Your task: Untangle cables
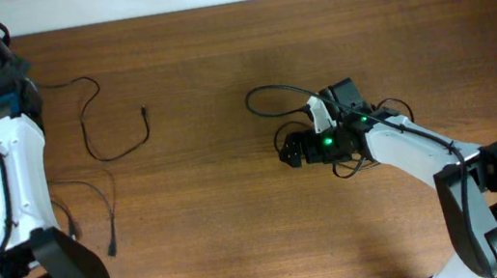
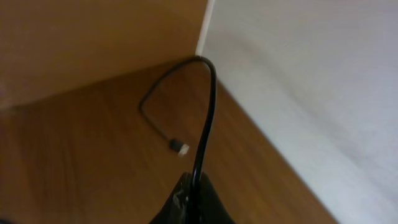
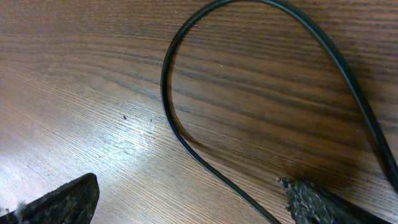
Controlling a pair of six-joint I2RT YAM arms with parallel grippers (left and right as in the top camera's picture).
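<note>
My left gripper [image 1: 25, 87] at the far left of the table is shut on one thin black cable [image 1: 92, 149]. That cable snakes right across the wood and ends in a small plug. In the left wrist view the cable [image 2: 211, 93] rises from the closed fingers [image 2: 198, 186], arcs over and ends in its plug [image 2: 179, 147]. My right gripper [image 1: 285, 150] is open and low over the table at mid-right, beside a second cable's loop [image 1: 266, 91]. In the right wrist view that cable [image 3: 168, 93] lies flat on the wood and runs between the spread fingertips [image 3: 186, 186], untouched.
A third thin black cable [image 1: 111, 212] lies at the lower left near the left arm, with a plug at its end. More black cable is bunched under the right arm's wrist [image 1: 350, 166]. The table's far edge [image 2: 205, 31] is close to the left gripper.
</note>
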